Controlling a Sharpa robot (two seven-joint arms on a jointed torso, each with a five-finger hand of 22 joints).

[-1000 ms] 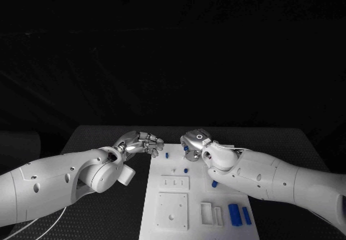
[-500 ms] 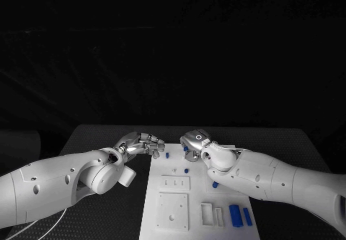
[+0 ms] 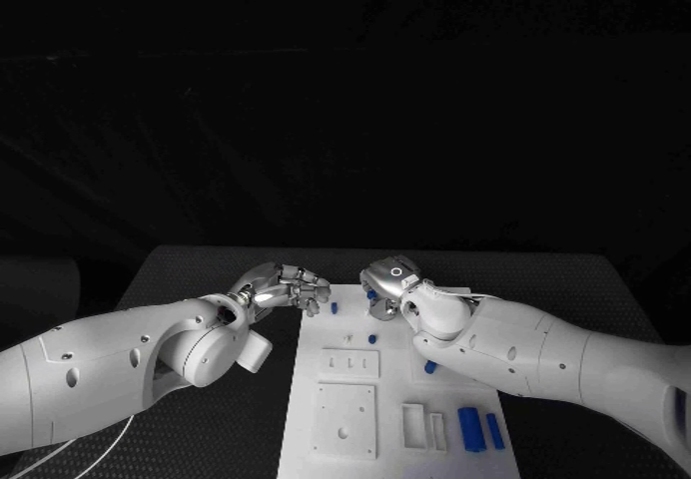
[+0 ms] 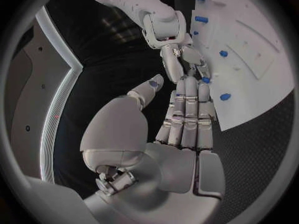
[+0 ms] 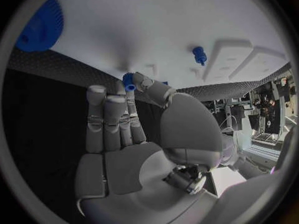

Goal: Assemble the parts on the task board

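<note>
The white task board (image 3: 345, 419) lies in the middle of the table, and its far end reaches my two hands. My right hand (image 3: 388, 284) hovers over the board's far edge. It pinches a small blue part (image 5: 128, 81) between thumb and a fingertip, just above the board (image 5: 156, 20). My left hand (image 3: 289, 287) hangs beside the board's far left corner with fingers partly curled, thumb apart and nothing in it (image 4: 187, 114). Blue pegs (image 3: 335, 310) (image 3: 373, 340) (image 3: 429, 368) stand on the board. A blue gear (image 5: 39, 25) lies near the board's edge.
Two longer blue pieces (image 3: 468, 426) (image 3: 492, 431) lie at the board's near right, beside white raised blocks (image 3: 413, 424). A square white plate (image 3: 345, 409) is set in the board's near left. Black table (image 3: 202, 279) surrounds the board.
</note>
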